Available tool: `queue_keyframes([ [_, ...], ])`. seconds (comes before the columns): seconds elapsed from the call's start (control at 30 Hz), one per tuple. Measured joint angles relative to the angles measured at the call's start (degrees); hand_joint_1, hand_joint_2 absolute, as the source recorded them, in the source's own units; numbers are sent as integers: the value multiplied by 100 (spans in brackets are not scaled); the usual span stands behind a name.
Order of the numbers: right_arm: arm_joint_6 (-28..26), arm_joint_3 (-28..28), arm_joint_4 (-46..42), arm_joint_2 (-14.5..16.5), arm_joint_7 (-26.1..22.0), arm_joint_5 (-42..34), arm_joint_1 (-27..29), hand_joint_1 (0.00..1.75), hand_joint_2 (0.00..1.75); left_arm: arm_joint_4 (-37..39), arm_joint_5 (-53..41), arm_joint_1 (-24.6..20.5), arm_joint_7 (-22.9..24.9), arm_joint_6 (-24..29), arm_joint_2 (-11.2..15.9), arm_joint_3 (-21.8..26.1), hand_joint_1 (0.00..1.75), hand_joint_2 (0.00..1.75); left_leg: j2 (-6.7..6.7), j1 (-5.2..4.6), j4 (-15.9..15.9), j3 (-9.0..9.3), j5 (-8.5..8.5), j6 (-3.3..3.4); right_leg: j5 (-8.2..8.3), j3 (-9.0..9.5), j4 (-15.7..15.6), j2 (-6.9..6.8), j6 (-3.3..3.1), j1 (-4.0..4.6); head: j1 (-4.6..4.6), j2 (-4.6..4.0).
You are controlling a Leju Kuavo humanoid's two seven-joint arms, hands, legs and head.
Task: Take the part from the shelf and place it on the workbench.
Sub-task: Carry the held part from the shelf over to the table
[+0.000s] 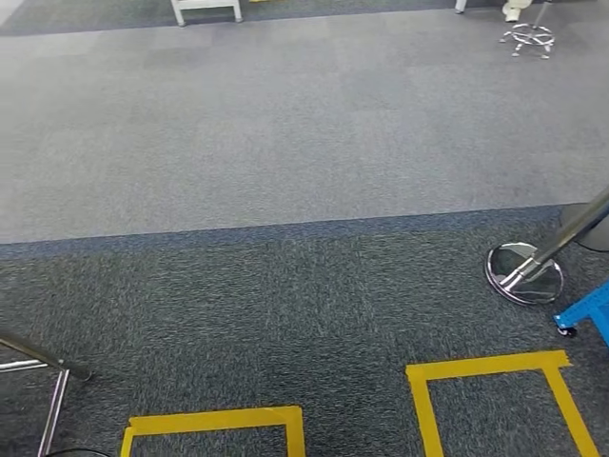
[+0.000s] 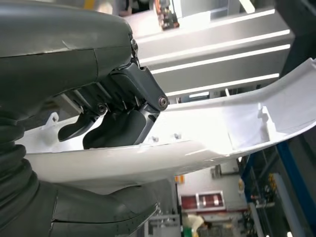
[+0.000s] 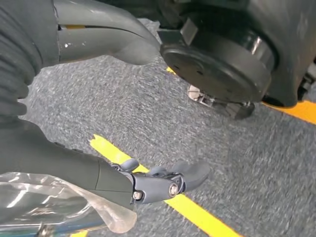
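The part (image 2: 209, 133) is a long white moulded plastic panel with small clips on its inner face. In the left wrist view my left hand (image 2: 119, 116) grips it near one end, dark fingers curled over its upper edge and the thick thumb under it. The panel runs out past the hand towards a blue rack. In the right wrist view my right hand (image 3: 123, 180) hangs above grey carpet with its fingers (image 3: 178, 177) stretched out and apart from the thumb, holding nothing. Clear plastic film lies by that wrist.
The head view looks down at grey carpet with two yellow tape squares (image 1: 496, 367) (image 1: 215, 419). A chrome stanchion base (image 1: 524, 273) and a blue cart corner (image 1: 585, 314) stand at the right. Metal legs (image 1: 50, 381) show at the left, white table legs (image 1: 206, 9) and a stool base (image 1: 530, 38) far ahead.
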Motion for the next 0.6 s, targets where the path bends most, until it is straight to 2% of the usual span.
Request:
queue_keyframes([
  [0.03, -8, 16, -33, 0, 7, -33, 27, 0, 175, 0, 4, -8, -18, 21, 0, -3, 175, 175, 31, 25, 144, -66, -3, -24, -22, 1, 1, -93, 4, 2, -1, 0],
  [0.07, -24, 31, -63, 0, 12, -60, 48, 0, 175, 0, 5, -17, -38, 45, 0, -7, 175, 175, 55, 51, 67, -22, 100, -44, -45, 14, 1, -177, 14, 1, -1, 0],
  [0.1, -44, 51, -86, 0, 13, -78, 59, 0, 175, 0, 4, -26, -60, 64, 0, -13, 175, 175, 95, 76, -231, 136, 285, -59, -69, 45, 1, -251, 30, -1, -2, 0],
  [0.17, -82, 84, -114, 0, -1, -103, 68, 0, 175, 1, -1, -51, -107, 92, -1, -27, 175, 175, 281, 88, -1005, 544, 607, -59, -126, 112, 13, -370, 95, 6, -3, 0],
  [0.2, -92, 93, -125, -1, -19, -112, 71, 0, 175, 2, -5, -63, -131, 100, -2, -40, 175, 175, 354, 71, -1261, 676, 676, -23, -153, 137, 22, -419, 136, 13, 2, 0],
  [0.23, -97, 98, -134, -1, -46, -117, 73, 0, 175, 3, -11, -73, -154, 107, -3, -55, 175, 175, 396, 45, -1377, 724, 681, 22, -174, 154, 30, -466, 177, 18, 4, 0],
  [0.3, -95, 115, -152, -2, -129, -116, 67, 0, 175, 4, -25, -85, -200, 98, -4, -80, 175, 175, 325, -3, -1400, 703, 668, 137, -184, 209, 19, -550, 247, 1, 7, 0],
  [0.33, -90, 125, -156, -2, -175, -107, 59, 0, 175, 4, -35, -89, -223, 83, -5, -88, 175, 175, 280, -9, -1420, 703, 679, 181, -211, 222, 31, -530, 276, -16, 8, 0],
  [0.37, -84, 134, -161, -2, -220, -90, 52, 0, 175, 5, -50, -104, -243, 65, -5, -99, 175, 175, 234, -9, -1441, 709, 694, 227, -294, 195, 122, -435, 295, -29, 19, 0],
  [0.4, -78, 140, -163, -2, -260, -61, 48, 0, 175, 6, -65, -126, -260, 48, -5, -116, 175, 175, 186, -2, -1463, 715, 711, 267, -440, 94, 343, -297, 302, -34, 32, 0],
  [0.47, -65, 142, -161, -2, -345, 25, 50, 0, 175, 14, -92, -176, -290, 36, -2, -156, 175, 175, 87, -9, -1471, 713, 716, 318, -802, -302, 1102, -9, 285, -23, 60, 0],
  [0.5, -61, 139, -154, -2, -382, 66, 50, 0, 175, 22, -97, -195, -301, 37, 1, -173, 175, 175, 27, -22, -1470, 715, 712, 330, -908, -517, 1472, 53, 271, -13, 64, 0],
  [0.53, -58, 135, -147, -3, -415, 95, 48, 0, 175, 33, -100, -208, -309, 43, 4, -186, 175, 175, -35, -38, -1469, 724, 705, 341, -904, -674, 1688, 80, 251, -2, 62, 0],
  [0.57, -57, 131, -139, -4, -441, 119, 39, 0, 175, 44, -108, -220, -312, 51, 9, -199, 175, 175, -104, -53, -1468, 741, 698, 351, -782, -740, 1692, 97, 224, 13, 61, 0],
  [0.6, -57, 125, -125, -6, -466, 146, 27, 0, 175, 55, -124, -230, -313, 66, 16, -218, 175, 175, -176, -63, -1468, 764, 688, 357, -558, -699, 1469, 132, 189, 29, 61, 0],
])
